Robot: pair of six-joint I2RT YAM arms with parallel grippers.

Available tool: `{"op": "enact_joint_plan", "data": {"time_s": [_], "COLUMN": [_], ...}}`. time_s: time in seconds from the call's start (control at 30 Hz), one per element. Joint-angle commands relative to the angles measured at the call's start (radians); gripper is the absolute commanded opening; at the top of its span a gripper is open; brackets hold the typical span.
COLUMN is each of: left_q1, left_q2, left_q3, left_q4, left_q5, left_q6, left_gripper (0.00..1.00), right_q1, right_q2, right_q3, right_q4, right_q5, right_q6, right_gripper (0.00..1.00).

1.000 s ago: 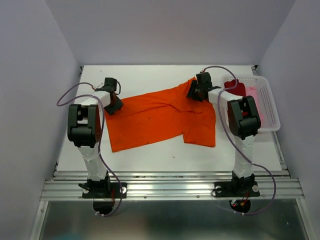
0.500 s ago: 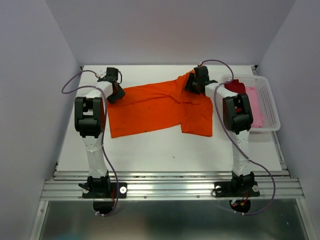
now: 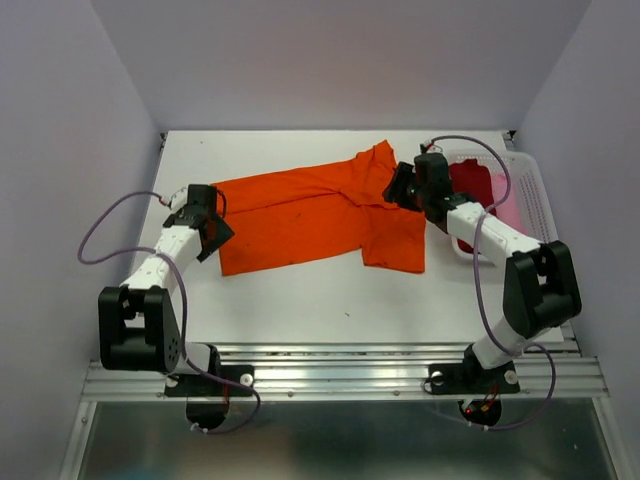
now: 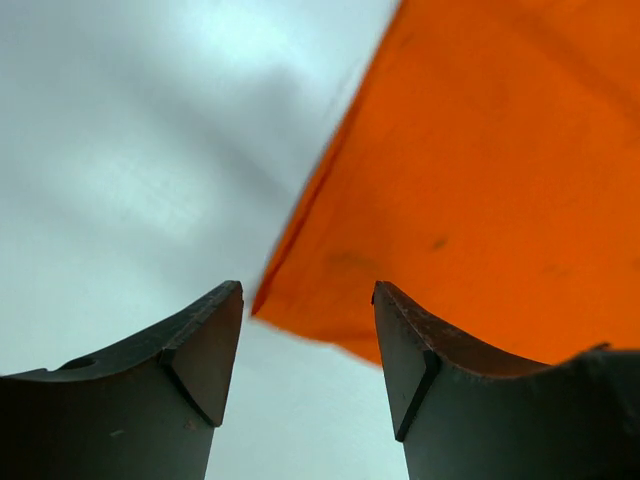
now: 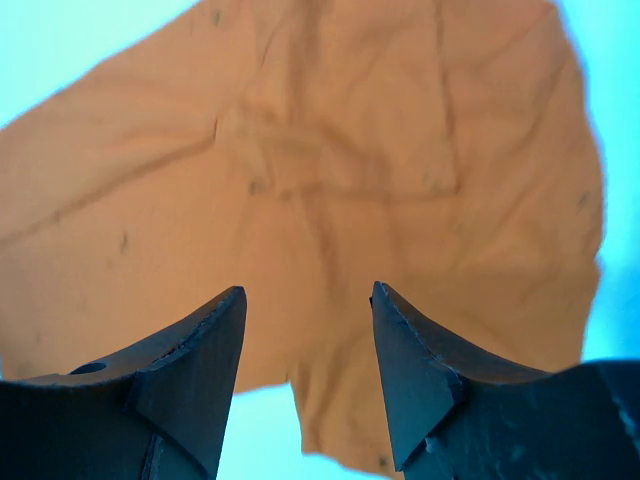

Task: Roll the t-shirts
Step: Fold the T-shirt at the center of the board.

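The orange shirt [image 3: 310, 215] lies spread flat across the middle of the white surface [image 3: 300, 290]. Its hem end points left and a sleeve points to the far side.

The left arm is folded low, its elbow near the front left corner and its forearm slanting forward and right. The left gripper [image 3: 205, 222] sits just beside the shirt's left edge. In the left wrist view the left gripper [image 4: 308, 330] has its jaws spread with nothing between them, and the shirt's [image 4: 480, 180] corner lies just past the tips.

The right arm bends out to the right and its forearm runs back left across the basket [image 3: 528, 172]. The right gripper [image 3: 400, 185] is at the shirt's right side. In the right wrist view the right gripper [image 5: 306, 335] is also released and empty, above the wrinkled cloth [image 5: 320, 170].

A dark red shirt [image 3: 470, 180] and a pink shirt [image 3: 503, 207] sit in the basket.
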Motion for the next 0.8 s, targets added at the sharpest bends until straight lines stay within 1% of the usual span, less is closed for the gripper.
{"op": "enact_joint_plan", "data": {"time_s": [0.0,0.03,0.13,0.2,0.23,0.37,0.63,0.77], "left_q1": [-0.002,-0.001,0.006,0.006,0.007,0.007,0.007,0.007], "left_q2": [-0.137,-0.166,-0.174,-0.16,-0.14,-0.1,-0.088,-0.021], "left_q3": [-0.21,-0.228,-0.278,-0.304,-0.308,-0.327,-0.365,-0.364], "left_q4": [-0.072,-0.07,-0.02,0.026,0.04,0.091,0.154,0.172], "left_q5": [0.019,0.018,0.054,0.061,0.068,0.061,0.068,0.064], "left_q6": [-0.113,-0.125,-0.128,-0.133,-0.139,-0.128,-0.118,-0.119], "left_gripper": [0.65,0.64,0.61,0.59,0.56,0.54,0.53,0.47], "right_q1": [0.046,0.046,0.046,0.046,0.046,0.046,0.046,0.046], "right_q2": [-0.101,-0.117,-0.173,-0.199,-0.203,-0.228,-0.266,-0.303], "right_q3": [-0.169,-0.214,-0.261,-0.269,-0.275,-0.297,-0.358,-0.401], "right_q4": [0.036,0.036,0.02,0.004,0.001,-0.008,-0.025,-0.049], "right_q5": [-0.015,-0.02,-0.022,-0.015,-0.011,-0.005,0.012,0.04], "right_q6": [0.039,0.04,0.025,0.011,0.006,-0.001,0.011,0.046], "right_gripper": [0.59,0.59,0.59,0.59,0.59,0.59,0.59,0.59]}}
